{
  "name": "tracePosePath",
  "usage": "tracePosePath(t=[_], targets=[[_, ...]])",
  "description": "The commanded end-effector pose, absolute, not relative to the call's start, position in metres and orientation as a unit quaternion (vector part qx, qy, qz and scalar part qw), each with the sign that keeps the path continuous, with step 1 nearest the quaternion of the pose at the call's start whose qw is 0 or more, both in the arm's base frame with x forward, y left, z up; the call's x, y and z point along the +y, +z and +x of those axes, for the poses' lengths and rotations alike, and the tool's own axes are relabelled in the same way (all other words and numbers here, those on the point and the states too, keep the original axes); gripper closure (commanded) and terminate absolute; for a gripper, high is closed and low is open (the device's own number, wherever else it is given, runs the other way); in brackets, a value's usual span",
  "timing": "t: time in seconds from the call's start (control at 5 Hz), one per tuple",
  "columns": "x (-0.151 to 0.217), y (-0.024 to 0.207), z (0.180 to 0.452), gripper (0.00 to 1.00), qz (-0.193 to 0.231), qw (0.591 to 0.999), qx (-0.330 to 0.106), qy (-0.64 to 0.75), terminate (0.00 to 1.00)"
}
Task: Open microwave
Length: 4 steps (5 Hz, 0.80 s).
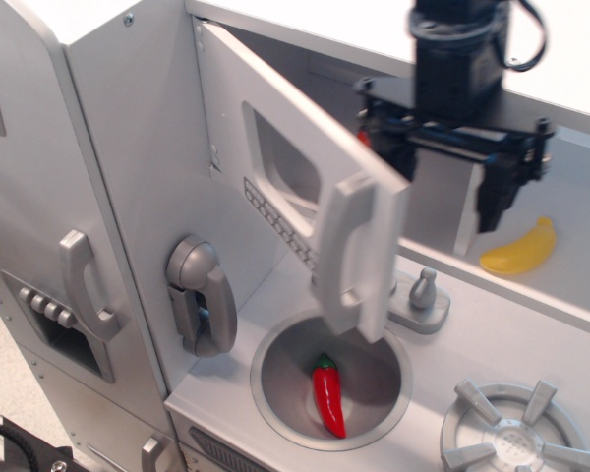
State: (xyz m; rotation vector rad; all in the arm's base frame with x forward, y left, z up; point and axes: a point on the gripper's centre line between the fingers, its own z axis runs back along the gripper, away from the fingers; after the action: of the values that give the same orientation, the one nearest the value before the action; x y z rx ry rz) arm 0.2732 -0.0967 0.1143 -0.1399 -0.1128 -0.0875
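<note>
The microwave door (275, 118) is light grey, hinged at its left side, and stands swung well out toward me. Its window (280, 162), row of small buttons (273, 218) and vertical bar handle (350, 254) face left and forward. My black gripper (444, 189) hangs from above just behind the door's free edge, in front of the microwave cavity. Its jaws are spread wide and hold nothing. The left finger (391, 147) is close behind the door's edge; I cannot tell if it touches. The right finger (496, 202) hangs free.
A red chili pepper (327, 395) lies in the round sink (275, 369) below the door handle. A yellow banana (522, 250) lies on the shelf at right. A faucet (421, 295), stove burner (516, 435), wall phone (203, 295) and fridge door handle (80, 285) are nearby.
</note>
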Motion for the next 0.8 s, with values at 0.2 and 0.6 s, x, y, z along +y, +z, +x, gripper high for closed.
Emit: tracePosePath(t=[0.2, 0.6], targets=[[-0.038, 0.131, 0.223, 0.0, -0.054, 0.994, -0.069, -0.064, 0.0], [-0.021, 0.153, 0.223, 0.0, -0.053, 0.995, -0.077, -0.046, 0.0]])
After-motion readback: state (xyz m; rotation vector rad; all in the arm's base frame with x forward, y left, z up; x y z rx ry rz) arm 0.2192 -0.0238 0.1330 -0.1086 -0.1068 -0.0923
